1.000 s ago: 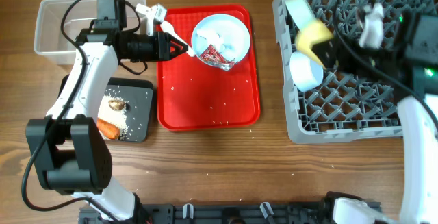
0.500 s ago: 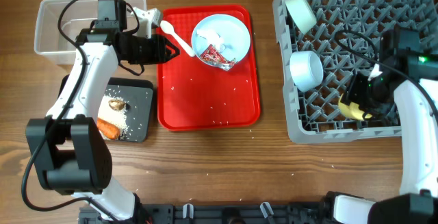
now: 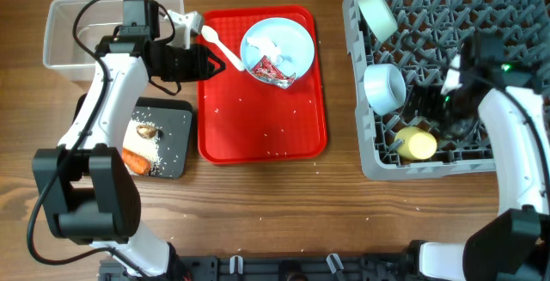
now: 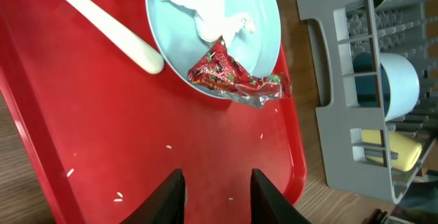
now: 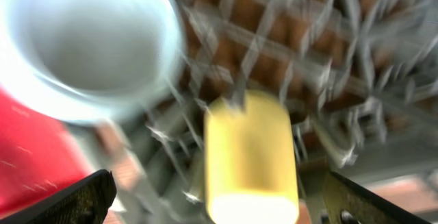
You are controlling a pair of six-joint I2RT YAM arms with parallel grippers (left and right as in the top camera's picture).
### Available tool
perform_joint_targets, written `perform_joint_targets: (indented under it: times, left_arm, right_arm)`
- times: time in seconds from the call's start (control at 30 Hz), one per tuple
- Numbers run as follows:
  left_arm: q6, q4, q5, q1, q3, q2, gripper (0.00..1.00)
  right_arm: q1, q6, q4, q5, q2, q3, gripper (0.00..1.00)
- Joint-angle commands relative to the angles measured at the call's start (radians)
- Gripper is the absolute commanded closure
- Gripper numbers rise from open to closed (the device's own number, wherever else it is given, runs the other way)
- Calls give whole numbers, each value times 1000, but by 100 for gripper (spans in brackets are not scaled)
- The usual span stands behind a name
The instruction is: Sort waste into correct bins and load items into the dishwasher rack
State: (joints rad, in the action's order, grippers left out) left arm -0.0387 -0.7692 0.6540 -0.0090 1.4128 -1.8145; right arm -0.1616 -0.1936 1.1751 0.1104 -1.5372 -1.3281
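The grey dishwasher rack (image 3: 507, 6) holds two pale blue bowls (image 3: 378, 15) (image 3: 384, 88) and the yellow cup (image 3: 417, 144), which lies at its front. My right gripper (image 3: 427, 119) is open just behind the cup. In the blurred right wrist view the cup (image 5: 250, 155) lies between the wide jaws (image 5: 222, 210), with a bowl (image 5: 89, 46) to the left. My left gripper (image 4: 217, 196) is open and empty above the red tray. The plate (image 4: 263, 25) holds the tissue (image 4: 205, 5) and the red wrapper (image 4: 236, 77). The white spoon (image 4: 102, 25) lies beside the plate.
The red tray (image 3: 258, 135) carries scattered rice. The black tray (image 3: 176, 118) holds the carrot (image 3: 135, 159), the brown lump (image 3: 144, 130) and rice. The clear tub (image 3: 77, 32) stands behind it. The left arm reaches over the tub's right side.
My right gripper carried the yellow cup from the rack's back to its front and let go of it. The spoon stayed beside the plate.
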Motion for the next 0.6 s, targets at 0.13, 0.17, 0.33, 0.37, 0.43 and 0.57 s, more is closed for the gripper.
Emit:
perform_joint_targets:
  times: [0.13, 0.17, 0.33, 0.37, 0.43, 0.57]
  left_arm:
    - [-4, 8, -292, -161, 9, -3, 66]
    - [28, 16, -346, -182, 9, -3, 66]
    - [152, 113, -401, -198, 9, -5, 64]
    - [147, 174, -402, -208, 9, -17, 58]
    - [81, 301, -402, -246, 9, -71, 47]
    - [-47, 511, -447, -344, 9, -237, 19]
  right_arm:
    - [185, 6, -164, 328, -16, -328, 0]
    - [256, 2, -207, 317, -46, -328, 0]
    - [494, -85, -425, 216, -307, -328, 0]
    - [495, -98, -435, 214, -330, -328, 0]
    - [468, -97, -420, 162, -286, -344, 0]
    - [311, -57, -303, 64, -11, -378, 0]
